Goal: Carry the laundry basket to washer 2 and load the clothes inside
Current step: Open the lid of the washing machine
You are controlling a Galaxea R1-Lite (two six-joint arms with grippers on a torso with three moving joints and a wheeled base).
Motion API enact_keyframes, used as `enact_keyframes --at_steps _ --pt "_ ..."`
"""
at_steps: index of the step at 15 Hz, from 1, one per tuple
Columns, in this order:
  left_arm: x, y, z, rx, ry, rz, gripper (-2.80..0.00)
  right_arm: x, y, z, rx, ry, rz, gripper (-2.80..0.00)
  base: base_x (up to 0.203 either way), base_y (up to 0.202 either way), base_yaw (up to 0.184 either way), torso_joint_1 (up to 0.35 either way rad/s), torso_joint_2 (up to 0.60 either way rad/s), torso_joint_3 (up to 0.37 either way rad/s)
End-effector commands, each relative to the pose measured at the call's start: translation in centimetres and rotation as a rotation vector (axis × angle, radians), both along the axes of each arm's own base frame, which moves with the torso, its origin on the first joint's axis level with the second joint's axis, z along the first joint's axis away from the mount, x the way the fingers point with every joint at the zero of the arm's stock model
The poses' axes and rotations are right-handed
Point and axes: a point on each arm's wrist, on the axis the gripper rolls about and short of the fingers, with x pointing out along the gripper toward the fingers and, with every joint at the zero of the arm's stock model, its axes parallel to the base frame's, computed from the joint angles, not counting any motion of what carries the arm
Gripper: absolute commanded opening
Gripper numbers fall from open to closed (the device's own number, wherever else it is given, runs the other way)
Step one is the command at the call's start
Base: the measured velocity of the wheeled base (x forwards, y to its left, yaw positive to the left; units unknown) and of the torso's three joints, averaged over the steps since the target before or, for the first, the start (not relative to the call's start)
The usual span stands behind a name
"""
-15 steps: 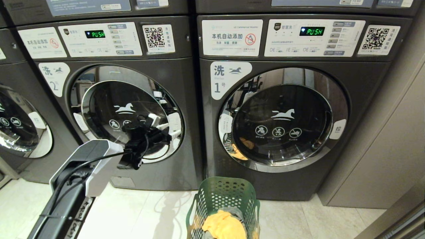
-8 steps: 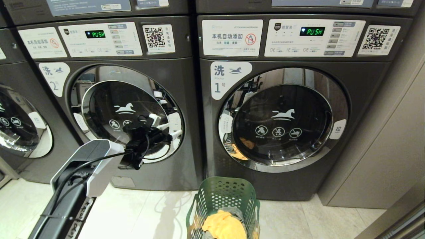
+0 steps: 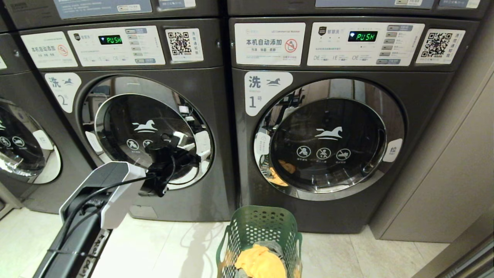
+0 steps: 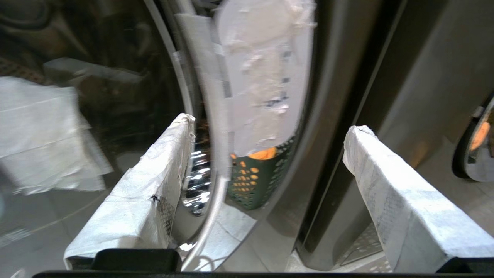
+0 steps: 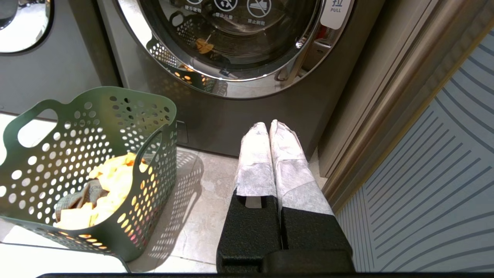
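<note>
Left pincer [image 3: 189,148] raised at the right edge of the round door [image 3: 148,131] of washer 2 [image 3: 131,116], white-wrapped fingers [image 4: 154,185] spread wide apart, holding nothing. In the left wrist view, one finger in front of the glass, the other out past the chrome rim [image 4: 216,185] toward the dark grey front panel, the rim and a white sticker [image 4: 262,77] between them; contact with the door not clear. Door closed. Laundry basket [image 3: 259,231] standing on the pale tiled floor [image 3: 154,247], in front of the neighbouring washer 1 [image 3: 332,127] rather than washer 2, well apart from the left pincer. Yellow clothes [image 5: 112,177] and a grey piece lying inside the basket. Right pincer [image 5: 269,127] held high, well above the floor, in front of washer 1's lower right corner, fingers pressed together, empty. Green "PUSH" lit on both machines' displays [image 3: 110,39].
</note>
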Motion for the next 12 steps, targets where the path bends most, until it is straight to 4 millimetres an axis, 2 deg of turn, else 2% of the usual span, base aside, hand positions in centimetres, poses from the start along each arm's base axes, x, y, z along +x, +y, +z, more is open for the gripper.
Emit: enact_keyframes --at_steps 1,5,8,10,12 --pt "-0.1 0.1 0.9 -0.001 -0.015 0.004 0.0 0.0 0.0 0.0 -0.001 0.002 0.001 -2.8 0.0 0.0 0.0 0.0 0.0 0.0" --pt "-1.2 0.4 2.5 0.003 0.019 0.057 0.0 0.0 0.0 0.0 -0.002 0.002 0.001 -2.8 0.0 0.0 0.0 0.0 0.0 0.0" --pt "-3.9 1.0 6.1 0.003 0.051 0.129 0.0 0.0 0.0 0.0 -0.001 0.002 0.001 -2.8 0.0 0.0 0.0 0.0 0.0 0.0" --pt "-6.9 1.5 10.4 -0.023 0.046 0.167 0.0 0.0 0.0 0.0 -0.001 0.002 0.001 -2.8 0.0 0.0 0.0 0.0 0.0 0.0" --pt "-11.3 2.0 15.7 -0.052 0.027 0.214 0.0 0.0 0.0 0.0 -0.002 0.002 0.001 -2.8 0.0 0.0 0.0 0.0 0.0 0.0"
